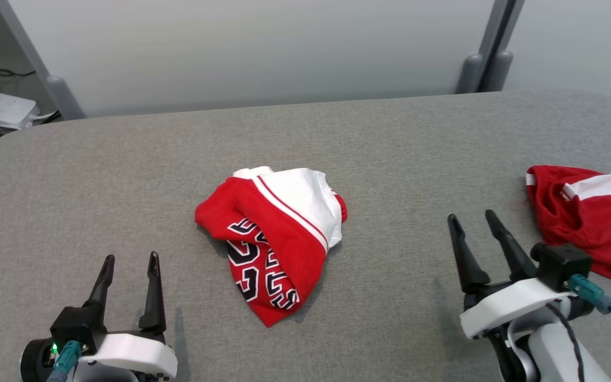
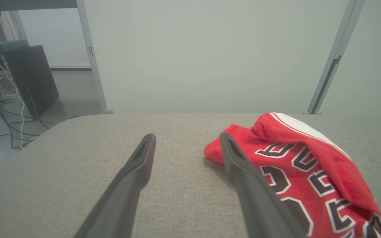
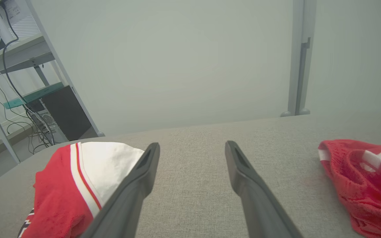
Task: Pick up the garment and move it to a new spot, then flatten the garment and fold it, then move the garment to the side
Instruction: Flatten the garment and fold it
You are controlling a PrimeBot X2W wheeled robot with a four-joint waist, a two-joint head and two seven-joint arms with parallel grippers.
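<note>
Lying crumpled, the garment (image 1: pixel 273 239) is neither flattened nor folded yet; left gripper (image 1: pixel 131 257) and right gripper (image 1: pixel 470 215) hover spread wide, holding nothing

Table (image 1: pixel 125 185): garment (image 1: pixel 279 233) (crumpled), maybe shorts (image 1: pixel 597 228)

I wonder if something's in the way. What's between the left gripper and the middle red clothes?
Nothing: just bare grey table between the left gripper and the middle garment, clear in the head view.

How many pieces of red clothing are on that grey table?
2. A crumpled lettered garment lies in the middle; a second red garment sits at the right edge, partly cropped.
</note>
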